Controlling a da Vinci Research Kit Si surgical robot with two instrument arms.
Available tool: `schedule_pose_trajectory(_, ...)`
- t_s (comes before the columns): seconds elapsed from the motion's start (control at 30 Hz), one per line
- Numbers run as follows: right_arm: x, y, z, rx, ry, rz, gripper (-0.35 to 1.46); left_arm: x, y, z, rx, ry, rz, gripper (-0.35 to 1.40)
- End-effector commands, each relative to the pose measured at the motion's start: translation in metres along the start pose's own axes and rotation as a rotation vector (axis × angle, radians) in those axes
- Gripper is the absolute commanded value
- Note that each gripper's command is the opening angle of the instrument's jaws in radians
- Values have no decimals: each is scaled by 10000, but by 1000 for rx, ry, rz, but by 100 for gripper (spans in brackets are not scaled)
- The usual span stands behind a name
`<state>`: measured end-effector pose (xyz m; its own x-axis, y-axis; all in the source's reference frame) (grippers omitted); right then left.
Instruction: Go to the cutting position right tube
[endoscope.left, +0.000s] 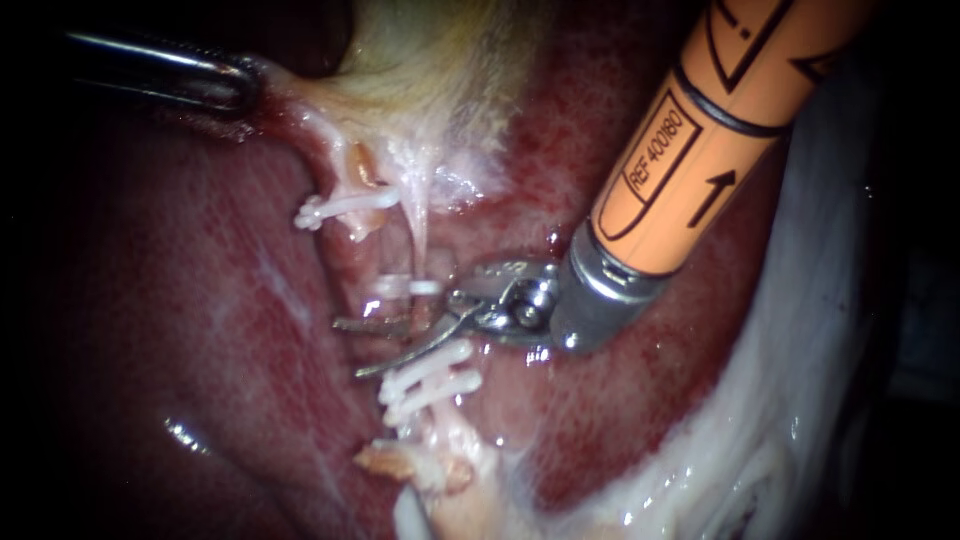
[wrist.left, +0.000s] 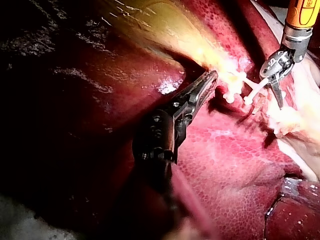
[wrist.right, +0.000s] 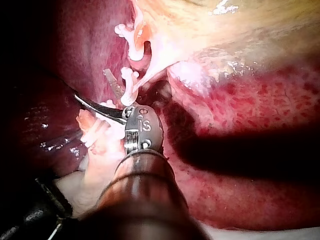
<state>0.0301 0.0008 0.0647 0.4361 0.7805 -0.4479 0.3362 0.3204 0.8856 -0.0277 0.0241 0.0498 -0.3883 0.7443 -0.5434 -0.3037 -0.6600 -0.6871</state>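
The right tube (endoscope.left: 421, 235) is a thin pale strand running down from the gallbladder (endoscope.left: 430, 60). It carries one white clip (endoscope.left: 405, 287) above and two clips (endoscope.left: 432, 382) below. My right instrument (endoscope.left: 347, 348), on an orange shaft, comes in from the upper right. Its two thin blades stand open across the tube's line between those clips; whether the tube lies between them I cannot tell. In the right wrist view the same open blades (wrist.right: 90, 83) lie beside the clipped strand (wrist.right: 131, 82). My left instrument (endoscope.left: 250, 85) is shut on the gallbladder's edge at the upper left, and its jaws (wrist.left: 212, 77) hold it taut.
The left tube is a stump with its own clip (endoscope.left: 340, 205). Red liver (endoscope.left: 180, 300) surrounds the site. Pale fatty tissue (endoscope.left: 800, 350) runs along the right side, and a ragged tissue end (endoscope.left: 420, 465) lies under the lower clips.
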Motion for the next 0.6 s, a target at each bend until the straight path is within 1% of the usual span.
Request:
schedule_pose_trajectory(0.03,2,-3,0,3,2,1,140,0,0,0,0,0,0,-35)
schedule_pose_trajectory(0.13,3,-10,-1,11,6,2,142,0,0,-1,-1,0,0,-35)
schedule_pose_trajectory(0.23,5,-13,-1,12,7,3,142,0,0,-1,-1,0,0,-35)
schedule_pose_trajectory(0.6,4,-12,-2,12,7,3,140,0,0,0,-1,0,0,-35)
